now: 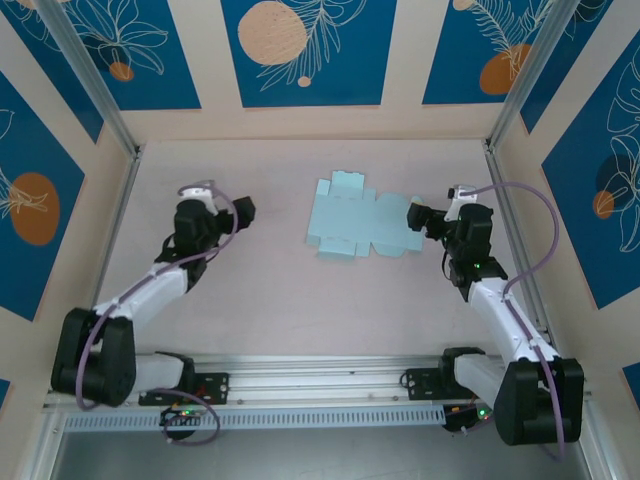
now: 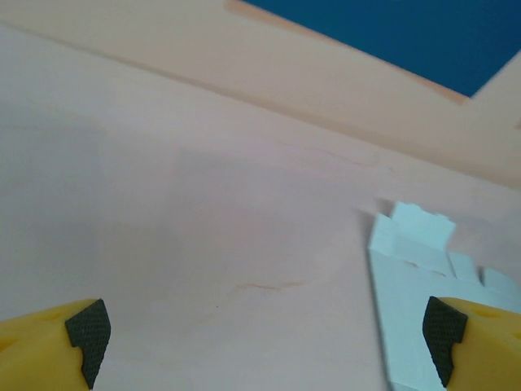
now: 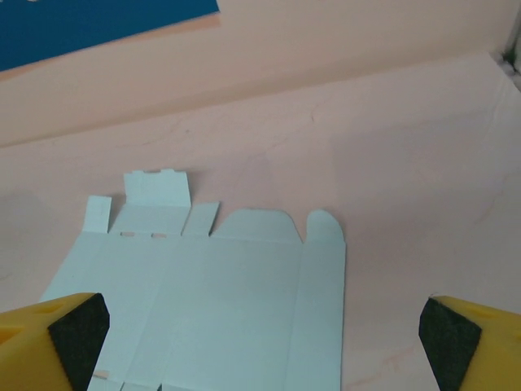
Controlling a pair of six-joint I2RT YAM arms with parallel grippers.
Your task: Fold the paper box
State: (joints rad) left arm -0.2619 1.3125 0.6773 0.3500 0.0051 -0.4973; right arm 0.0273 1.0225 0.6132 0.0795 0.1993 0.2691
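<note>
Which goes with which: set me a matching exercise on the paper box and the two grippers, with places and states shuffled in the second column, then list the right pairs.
Column one
1. paper box
2. left gripper
3. right gripper

Column two
A. open, over the sheet's right end
B. lying flat and unfolded on the table
C. open, over bare table, apart from the sheet on its right

Pairs: 1-B, 2-C, 3-A

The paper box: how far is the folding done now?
Nothing is folded yet: the paper box lies as a flat sheet on the table. Nothing is in hand: the left gripper and right gripper are open, the right one by the sheet's edge. All folds are left.
</note>
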